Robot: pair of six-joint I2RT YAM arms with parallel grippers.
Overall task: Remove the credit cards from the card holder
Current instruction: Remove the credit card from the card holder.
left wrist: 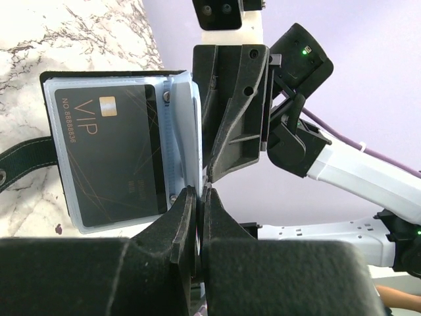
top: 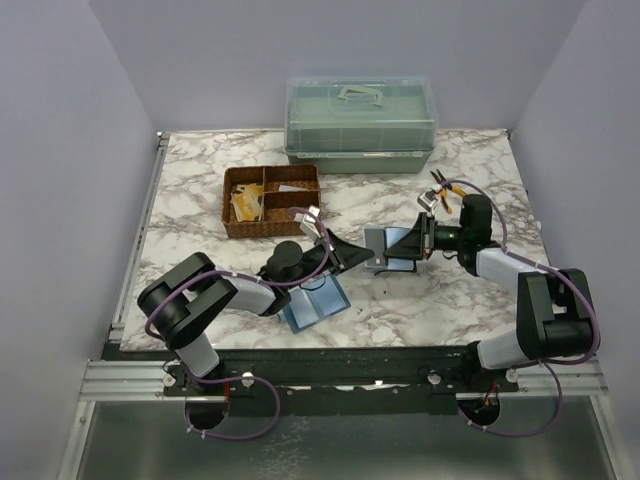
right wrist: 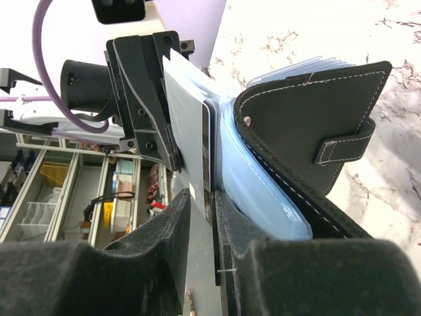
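Observation:
The card holder (top: 388, 243) is held open above the marble table between my two grippers. Its black cover with the snap tab (right wrist: 309, 125) shows in the right wrist view, with blue-grey sleeves fanned out. A black VIP card (left wrist: 108, 158) sits in a clear sleeve. My left gripper (top: 352, 255) (left wrist: 199, 191) is shut on a thin pale sleeve edge. My right gripper (top: 418, 238) (right wrist: 202, 197) faces it from the other side, its jaws pinching a pale sheet and a dark card edge (right wrist: 208, 151).
A wicker basket (top: 272, 200) with compartments holding cards stands at the back left. A green plastic box (top: 360, 125) stands at the back. Yellow-handled pliers (top: 445, 190) lie behind the right gripper. A light-blue flat folder (top: 315, 303) lies under the left arm.

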